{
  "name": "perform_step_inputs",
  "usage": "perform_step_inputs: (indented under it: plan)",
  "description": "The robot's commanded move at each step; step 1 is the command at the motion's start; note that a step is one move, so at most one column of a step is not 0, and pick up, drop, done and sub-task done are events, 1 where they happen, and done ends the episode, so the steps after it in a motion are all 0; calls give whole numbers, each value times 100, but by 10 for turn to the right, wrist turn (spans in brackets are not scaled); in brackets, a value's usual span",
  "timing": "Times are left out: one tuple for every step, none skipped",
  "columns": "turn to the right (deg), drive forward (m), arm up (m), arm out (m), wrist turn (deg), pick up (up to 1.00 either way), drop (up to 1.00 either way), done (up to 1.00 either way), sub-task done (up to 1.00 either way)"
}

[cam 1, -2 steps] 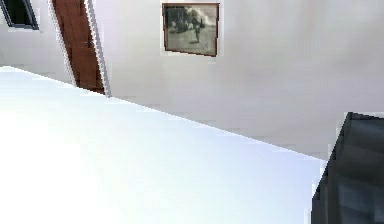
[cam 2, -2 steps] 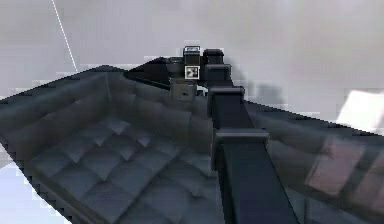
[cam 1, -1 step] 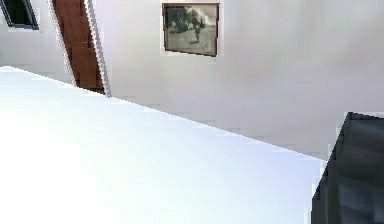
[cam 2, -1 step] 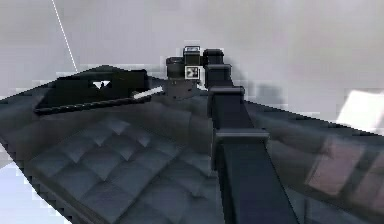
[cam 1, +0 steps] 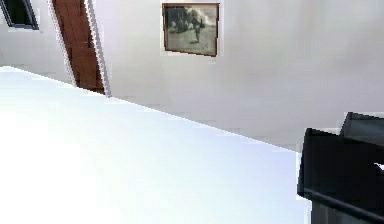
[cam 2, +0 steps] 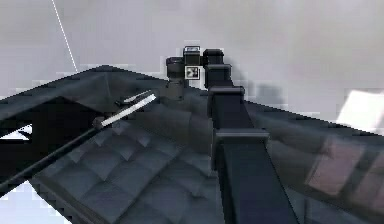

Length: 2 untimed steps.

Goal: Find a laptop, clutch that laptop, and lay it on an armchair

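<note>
Dark tufted armchair point(cam 2: 120, 165) sits right behind the gripper point(cam 2: 130, 108). Can't tell whether it holds anything, or what state it's in.

Light is bright and even in the forward view: the white floor point(cam 1: 120, 150) is nearly washed out, with hardly any shading, and the pale wall point(cam 1: 290, 80) carries a soft grey shadow along its lower part. The door point(cam 1: 78, 40) leans near the picture's edge. In the arm side view the armchair point(cam 2: 130, 170) is dim, its quilted folds faintly lit
</note>
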Motion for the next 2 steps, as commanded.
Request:
perform_step_inputs:
  plan:
    - [0,0,0,0,-450,0,0,0,0]
    - [0,0,0,0,-60,0,0,0,0]
